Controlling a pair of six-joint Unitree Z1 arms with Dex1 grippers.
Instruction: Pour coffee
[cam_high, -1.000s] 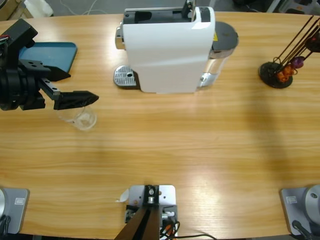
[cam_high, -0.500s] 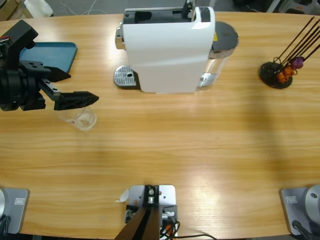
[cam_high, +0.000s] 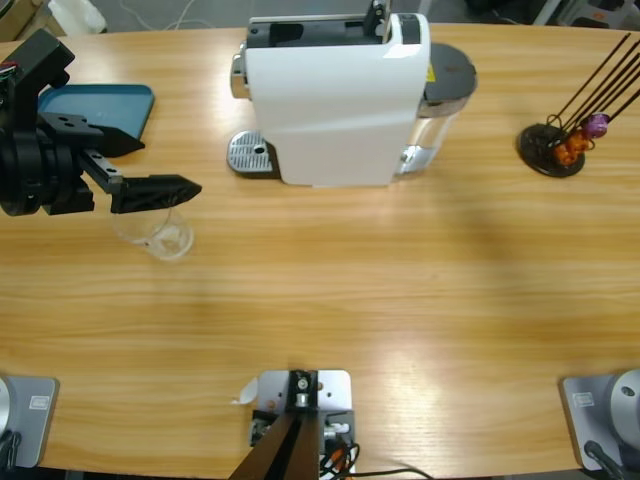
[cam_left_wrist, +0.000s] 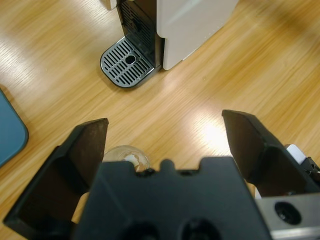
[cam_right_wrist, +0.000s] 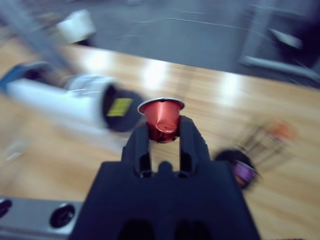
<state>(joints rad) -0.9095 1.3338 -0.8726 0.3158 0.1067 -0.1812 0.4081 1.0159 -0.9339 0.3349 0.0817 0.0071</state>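
A small clear glass tumbler (cam_high: 157, 234) stands on the table at the left, in front of the white coffee machine (cam_high: 335, 100). The coffee is out of view. My left gripper (cam_high: 170, 168) hovers over the tumbler, open wide with nothing between its jaws. In the left wrist view the tumbler (cam_left_wrist: 125, 154) peeks out beside the left jaw of my left gripper (cam_left_wrist: 165, 122). My right gripper (cam_right_wrist: 162, 131) is shut on a red-orange capsule (cam_right_wrist: 161, 117) held above the table. The right arm does not show in the high view.
The machine's metal drip tray (cam_high: 250, 155) lies right of the tumbler and also shows as the drip tray (cam_left_wrist: 127, 62). A blue tray (cam_high: 100, 110) sits at the far left. A black capsule stand (cam_high: 555, 145) with orange and purple capsules is at the far right.
My left gripper has shifted slightly toward the far side of the table, still open. The tumbler has not moved.
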